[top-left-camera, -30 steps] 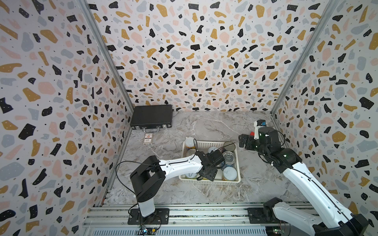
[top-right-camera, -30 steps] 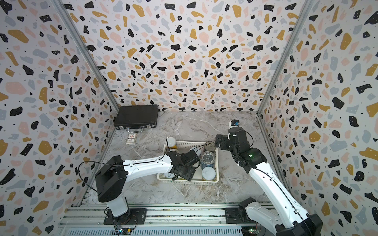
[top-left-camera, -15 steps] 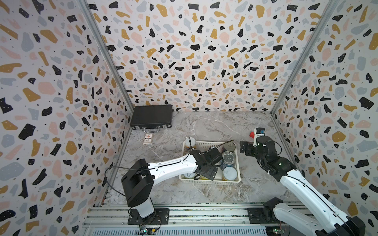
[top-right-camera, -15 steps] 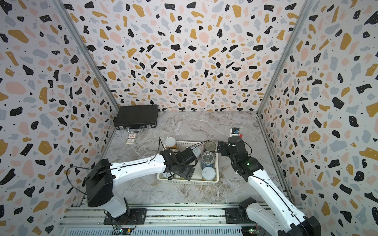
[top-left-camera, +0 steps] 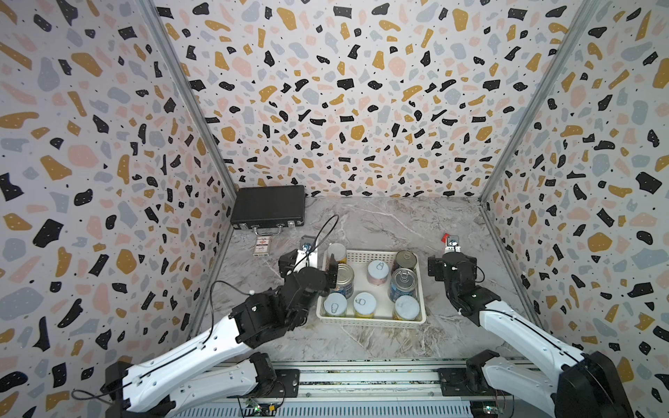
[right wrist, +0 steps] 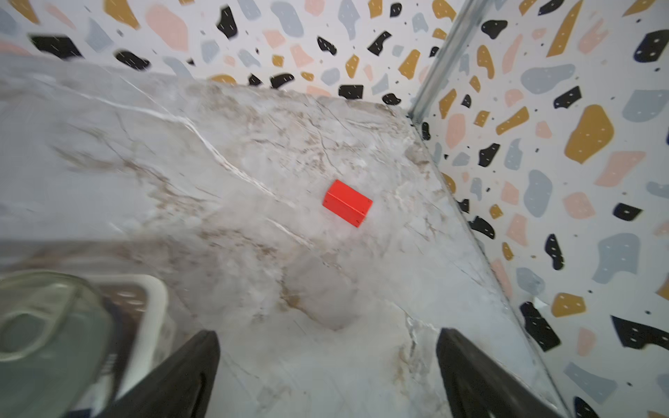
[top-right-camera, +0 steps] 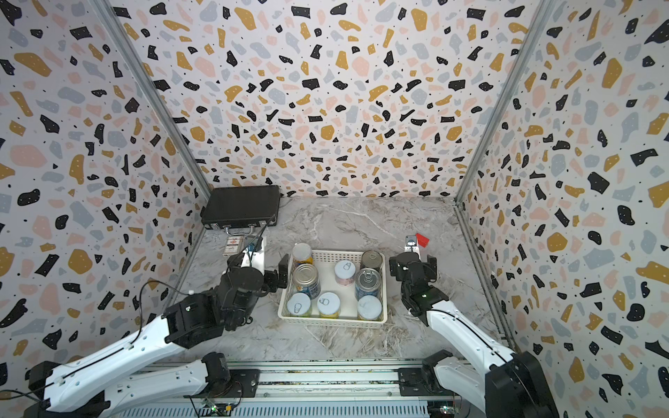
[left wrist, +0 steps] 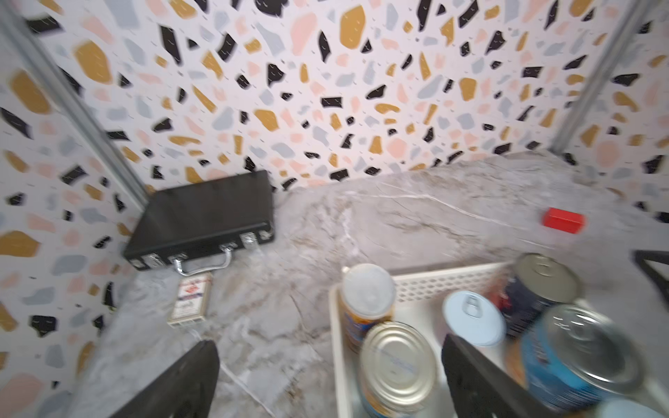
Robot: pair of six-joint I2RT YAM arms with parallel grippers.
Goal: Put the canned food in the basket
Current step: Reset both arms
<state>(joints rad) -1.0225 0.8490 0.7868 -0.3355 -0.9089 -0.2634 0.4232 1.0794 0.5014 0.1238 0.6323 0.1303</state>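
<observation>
both empty, jaws wide: left tool (left wrist: 327,345) and right tool (right wrist: 325,336) above grey marble tabletop (top-left-camera: 380,224) between terrazzo walls (top-left-camera: 344,108)

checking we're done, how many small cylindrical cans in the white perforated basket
8 cans, all in the basket: three along its near side, three mid-row, two at far corners; none seems hidden.

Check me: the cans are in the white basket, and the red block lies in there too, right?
No. The cans are in the basket, but the red block lies outside it on the bare table, apart from it; the right wrist view shows this.
</observation>
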